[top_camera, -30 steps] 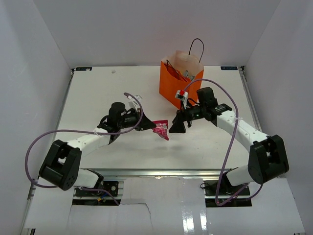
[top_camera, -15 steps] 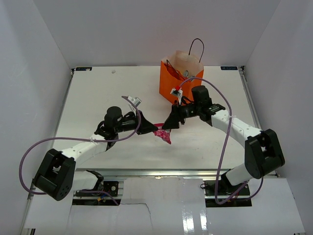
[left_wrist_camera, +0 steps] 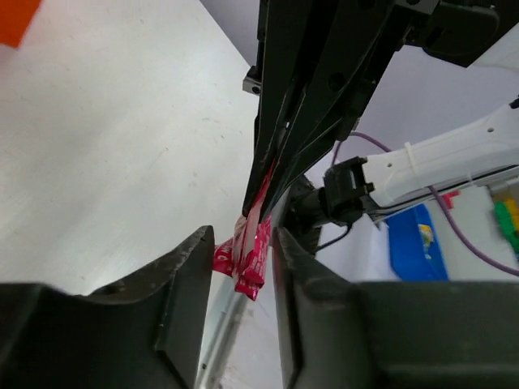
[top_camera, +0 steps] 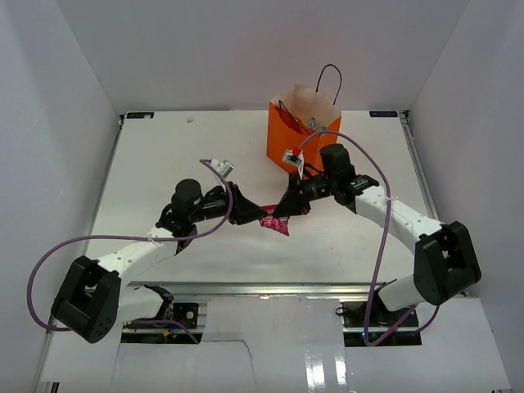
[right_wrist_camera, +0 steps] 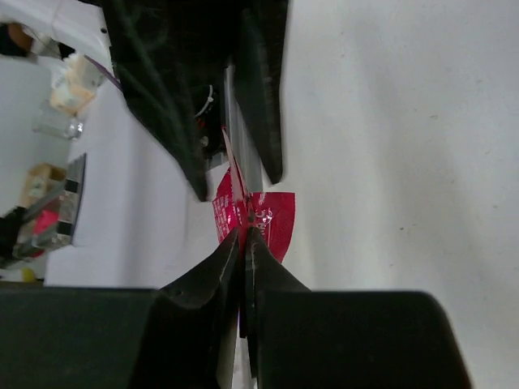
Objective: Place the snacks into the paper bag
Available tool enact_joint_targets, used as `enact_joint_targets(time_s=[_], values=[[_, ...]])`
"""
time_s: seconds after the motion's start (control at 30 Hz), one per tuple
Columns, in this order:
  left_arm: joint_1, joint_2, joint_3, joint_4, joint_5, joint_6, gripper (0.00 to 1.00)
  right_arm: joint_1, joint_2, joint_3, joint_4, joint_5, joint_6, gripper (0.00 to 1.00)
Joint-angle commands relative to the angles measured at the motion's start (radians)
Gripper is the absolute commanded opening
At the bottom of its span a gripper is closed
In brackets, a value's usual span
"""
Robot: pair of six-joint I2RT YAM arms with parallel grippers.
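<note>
The wrapper (top_camera: 274, 223) sits mid-desk between the two arms, and looks lifted well off the surface, though I can't be sure from above. It is pinched at its upper end by the right gripper (top_camera: 288, 209), whose jaws are clenched flat on the foil. The rest hangs down and toward the left arm as a thin sheet, seen edge-on from both wrists.

The left gripper (top_camera: 250, 214) faces it from the other side. Its jaws stand parted with the wrapper's free end between them, close to both pads but, as far as I can judge, not squeezed. So only the right arm is carrying it.

The bag (top_camera: 291, 147) stands upright behind the right gripper, toward the far edge of the desk (top_camera: 164, 164) and near that arm's wrist, which makes the right arm the nearer one. Its mouth faces up and its rim is well above the desk, so I'd expect a lift first, then a short carry back and right. The cord handle rises over the far rim. The near rim looks open, and the desk around the bag is bare.
</note>
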Motion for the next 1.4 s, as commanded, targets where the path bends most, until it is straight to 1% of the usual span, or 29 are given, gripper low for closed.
enact_joint_targets(time_s=[0.0, 0.07, 0.13, 0.17, 0.23, 0.27, 0.3, 0.33, 0.37, 0.4, 0.5, 0.57, 0.6, 0.77, 0.83, 0.9, 0.93, 0.97, 1.0, 1.03, 1.1, 1.13, 1.17, 1.2, 1.27, 1.3, 1.33, 1.37], values=[[0.001, -0.095, 0.003, 0.016, -0.086, -0.031, 0.66, -0.015, -0.073, 0.157, -0.152, 0.01, -0.216, 0.08], [0.002, -0.135, 0.0, 0.002, -0.123, -0.019, 0.76, -0.032, -0.088, 0.218, -0.212, 0.04, -0.346, 0.08], [0.002, -0.196, -0.002, -0.022, -0.174, 0.002, 0.87, -0.079, -0.117, 0.274, -0.24, 0.067, -0.399, 0.08], [0.002, -0.213, -0.003, -0.035, -0.191, 0.025, 0.91, -0.117, -0.131, 0.335, -0.24, 0.08, -0.436, 0.08], [0.004, -0.259, -0.003, -0.09, -0.249, 0.048, 0.96, -0.156, -0.133, 0.408, -0.238, 0.128, -0.462, 0.08], [0.006, -0.27, -0.008, -0.105, -0.263, 0.071, 0.96, -0.174, -0.119, 0.49, -0.237, 0.161, -0.47, 0.08], [0.006, -0.279, -0.009, -0.142, -0.28, 0.081, 0.96, -0.199, -0.108, 0.533, -0.232, 0.2, -0.467, 0.08], [0.006, -0.298, -0.014, -0.157, -0.307, 0.084, 0.98, -0.21, -0.096, 0.573, -0.212, 0.3, -0.454, 0.08], [0.006, -0.305, -0.026, -0.165, -0.314, 0.087, 0.98, -0.219, -0.068, 0.606, -0.189, 0.352, -0.435, 0.08], [0.006, -0.31, -0.032, -0.176, -0.329, 0.087, 0.98, -0.233, -0.057, 0.65, -0.163, 0.444, -0.4, 0.08], [0.006, -0.338, -0.057, -0.188, -0.352, 0.072, 0.98, -0.241, -0.005, 0.673, -0.044, 0.588, -0.362, 0.08], [0.007, -0.352, -0.065, -0.193, -0.38, 0.064, 0.98, -0.241, 0.047, 0.675, 0.03, 0.645, -0.352, 0.08], [0.007, -0.365, -0.062, -0.214, -0.392, 0.061, 0.98, -0.241, 0.068, 0.689, 0.041, 0.685, -0.349, 0.08], [0.007, -0.41, -0.048, -0.318, -0.45, 0.061, 0.98, -0.245, 0.208, 0.726, 0.052, 0.776, -0.387, 0.08], [0.009, -0.442, -0.049, -0.341, -0.467, 0.062, 0.98, -0.251, 0.239, 0.741, 0.045, 0.814, -0.393, 0.11], [0.009, -0.473, -0.052, -0.38, -0.496, 0.062, 0.98, -0.264, 0.269, 0.756, 0.007, 0.837, -0.398, 0.16], [0.009, -0.483, -0.054, -0.389, -0.505, 0.061, 0.98, -0.27, 0.277, 0.774, -0.01, 0.833, -0.395, 0.32], [0.009, -0.493, -0.055, -0.403, -0.513, 0.058, 0.98, -0.28, 0.272, 0.779, -0.022, 0.825, -0.384, 0.44], [0.009, -0.5, -0.057, -0.41, -0.534, 0.052, 0.98, -0.285, 0.265, 0.778, -0.033, 0.807, -0.382, 0.52], [0.009, -0.517, -0.059, -0.417, -0.547, 0.033, 0.98, -0.29, 0.254, 0.776, -0.053, 0.796, -0.381, 0.67], [0.007, -0.533, -0.057, -0.429, -0.58, 0.019, 0.98, -0.305, 0.204, 0.759, -0.076, 0.764, -0.365, 0.79], [0.009, -0.54, -0.052, -0.438, -0.591, 0.012, 0.98, -0.322, 0.159, 0.74, -0.105, 0.75, -0.353, 0.92], [0.009, -0.543, -0.048, -0.446, -0.602, 0.009, 0.98, -0.334, 0.135, 0.739, -0.12, 0.732, -0.338, 0.98], [0.009, -0.543, -0.042, -0.453, -0.611, 0.007, 0.98, -0.346, 0.11, 0.714, -0.138, 0.691, -0.298, 0.9], [0.009, -0.534, -0.019, -0.486, -0.633, 0.013, 0.98, -0.4, 0.027, 0.671, -0.181, 0.649, -0.248, 0.9], [0.009, -0.528, -0.01, -0.493, -0.636, 0.019, 0.98, -0.42, 0.003, 0.608, -0.191, 0.582, -0.209, 0.9], [0.009, -0.522, -0.002, -0.493, -0.64, 0.025, 0.98, -0.458, -0.046, 0.573, -0.203, 0.555, -0.2, 0.9], [0.009, -0.51, 0.015, -0.537, -0.643, 0.033, 0.98, -0.468, -0.069, 0.54, -0.243, 0.557, -0.191, 0.9]])
